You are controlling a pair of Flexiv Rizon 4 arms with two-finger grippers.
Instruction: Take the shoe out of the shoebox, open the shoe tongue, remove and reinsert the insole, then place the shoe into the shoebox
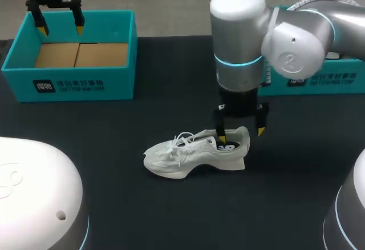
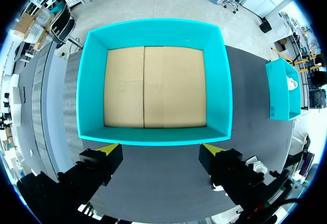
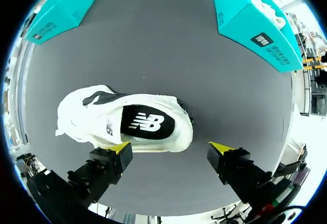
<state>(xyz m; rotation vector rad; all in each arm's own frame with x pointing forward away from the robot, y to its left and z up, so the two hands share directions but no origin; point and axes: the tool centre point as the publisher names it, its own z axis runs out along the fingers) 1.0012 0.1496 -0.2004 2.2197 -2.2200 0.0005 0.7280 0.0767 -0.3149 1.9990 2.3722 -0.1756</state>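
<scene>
Currently my right fingers [image 3: 120, 150] are spread wide at the heel of the shoe [image 1: 194, 150], gripping nothing. My left fingers [image 2: 107, 150] hang open and empty over the shoebox [image 1: 68, 84], far left. The shoe is out and its insole [image 3: 148, 123] looks seated; boxing it is left. The dark counter [image 1: 171, 216] gives room all round.

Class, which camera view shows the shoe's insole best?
The right wrist view: it looks straight down into the shoe, so the black insole shows almost whole. The head view sees the shoe side-on, with only a dark sliver at its opening. The left wrist view faces the box and shows no insole.
</scene>
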